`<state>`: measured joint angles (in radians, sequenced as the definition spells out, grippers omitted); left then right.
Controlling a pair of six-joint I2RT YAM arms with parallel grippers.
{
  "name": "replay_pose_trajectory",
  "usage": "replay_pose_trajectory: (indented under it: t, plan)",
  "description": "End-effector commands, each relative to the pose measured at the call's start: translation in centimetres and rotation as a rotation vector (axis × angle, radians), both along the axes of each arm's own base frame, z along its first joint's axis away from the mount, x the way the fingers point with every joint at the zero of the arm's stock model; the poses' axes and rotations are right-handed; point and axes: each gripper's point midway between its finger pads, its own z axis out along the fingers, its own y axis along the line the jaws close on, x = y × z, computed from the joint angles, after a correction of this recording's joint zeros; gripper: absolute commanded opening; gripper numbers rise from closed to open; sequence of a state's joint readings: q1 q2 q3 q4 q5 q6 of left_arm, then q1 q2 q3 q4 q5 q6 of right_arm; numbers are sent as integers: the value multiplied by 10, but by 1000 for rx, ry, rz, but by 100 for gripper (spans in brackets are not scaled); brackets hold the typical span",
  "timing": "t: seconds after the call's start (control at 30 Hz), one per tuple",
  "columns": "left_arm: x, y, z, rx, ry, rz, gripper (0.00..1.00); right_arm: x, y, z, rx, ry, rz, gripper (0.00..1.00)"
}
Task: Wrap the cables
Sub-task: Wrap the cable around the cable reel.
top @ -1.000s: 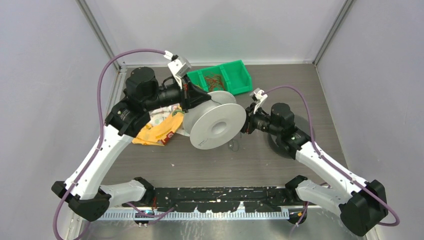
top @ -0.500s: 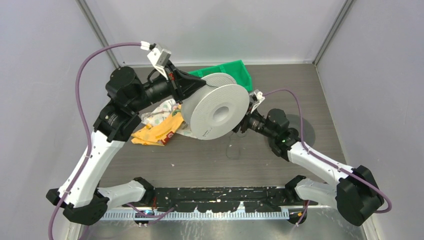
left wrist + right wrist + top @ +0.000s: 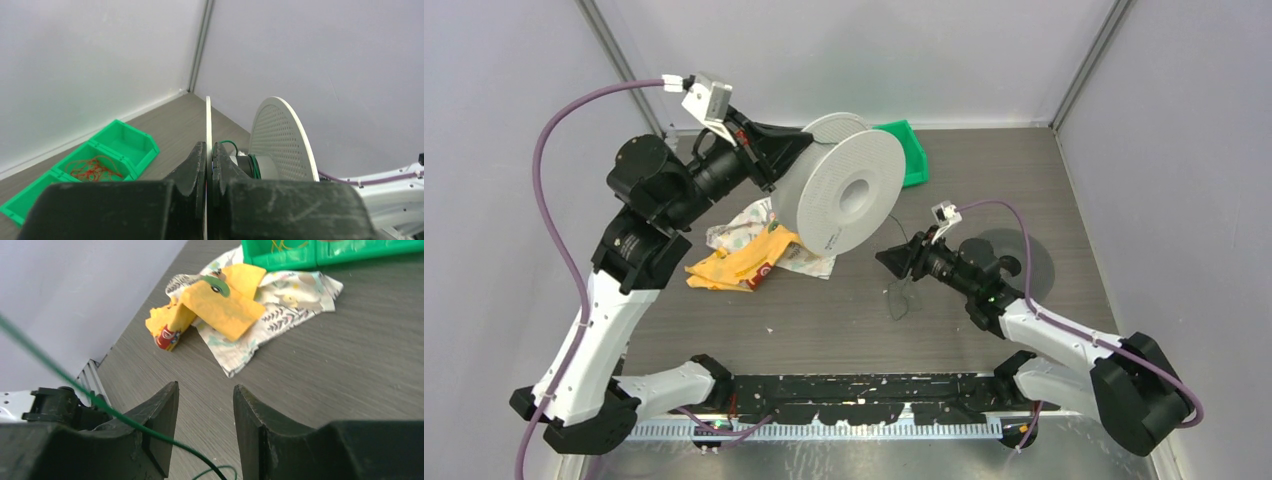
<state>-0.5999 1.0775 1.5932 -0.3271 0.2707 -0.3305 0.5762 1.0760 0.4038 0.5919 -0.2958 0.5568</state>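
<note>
Grey table (image 3: 1024,180): left gripper (image 3: 206,150) pinches raised spool (image 3: 849,195); right gripper (image 3: 205,390), half-open and empty, should catch green cable (image 3: 50,366) taut.

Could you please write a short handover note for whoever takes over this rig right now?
The left gripper is shut on the flange of the white spool, held up off the table.
The right gripper is open, low over the table, gripping nothing; the green cable runs across one of its fingers.
A few green turns sit on the spool's hub. The reddish cables lie in the green bin at the back.
Done: winding of the green cable has begun.
Left: probably regrasp the loose green length and wind it on, then the bin's cables.
</note>
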Motion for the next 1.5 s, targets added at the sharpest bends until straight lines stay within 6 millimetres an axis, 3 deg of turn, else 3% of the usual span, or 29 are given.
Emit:
replay_pose_trajectory:
  t: [0.0, 0.23, 0.43, 0.57, 0.7, 0.87, 0.9, 0.97, 1.03, 1.07, 1.2, 1.33, 1.47]
  plan:
    - [-17, 32, 74, -138, -184, 93, 0, 0, -10, 9, 24, -27, -59, 51]
    - [-12, 50, 85, -135, -222, 197, 0, -8, -39, -4, -62, 5, -160, 63]
    - [-11, 70, 94, -133, -261, 294, 0, -5, -90, -18, -164, 59, -404, 68]
    - [-12, 78, 100, -132, -278, 329, 0, -8, -114, -15, -121, 53, -527, 71]
    - [-15, 83, 103, -140, -291, 346, 0, -8, -127, -13, -92, 48, -597, 71]
    - [-16, 85, 105, -147, -299, 352, 0, -6, -119, -19, -113, 77, -561, 71]
    - [-16, 86, 105, -147, -299, 357, 0, -6, -116, -22, -127, 86, -547, 68]
    - [-16, 88, 105, -146, -301, 366, 0, -6, -110, -24, -147, 99, -518, 50]
    - [-16, 89, 106, -143, -303, 369, 0, -3, -114, -24, -151, 112, -547, 12]
    - [-16, 90, 106, -139, -303, 375, 0, -2, -121, -26, -164, 129, -591, 2]
    - [-12, 97, 104, -127, -299, 421, 0, 2, -164, -17, -241, 113, -801, 1]
    - [-11, 106, 106, -129, -301, 466, 0, -5, -212, 7, -296, 52, -1013, 0]
    - [-12, 126, 110, -168, -306, 556, 0, -13, -238, 20, -341, 30, -1113, 0]
